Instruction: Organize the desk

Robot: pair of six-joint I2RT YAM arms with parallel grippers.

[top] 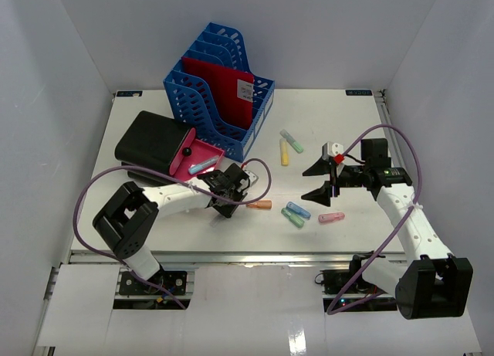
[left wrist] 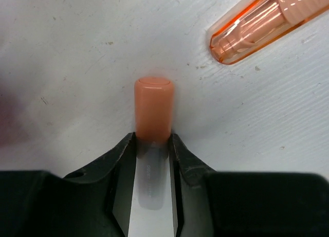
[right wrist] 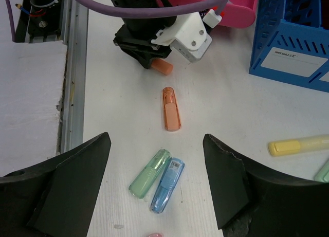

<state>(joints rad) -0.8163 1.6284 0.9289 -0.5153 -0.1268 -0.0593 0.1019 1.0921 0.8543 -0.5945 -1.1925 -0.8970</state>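
On the desk [top: 340,116], the left gripper [left wrist: 152,139], jaws clamped on an orange highlighter [left wrist: 152,108], beside another orange highlighter [left wrist: 267,21]; the right gripper [right wrist: 155,144] has jaws apart.

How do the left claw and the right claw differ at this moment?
The left claw is shut on an orange marker, while the right claw is spread wide and holds nothing. The left claw sits low at the desk, while the right claw appears raised above it, facing a loose orange marker. Both have black fingers.
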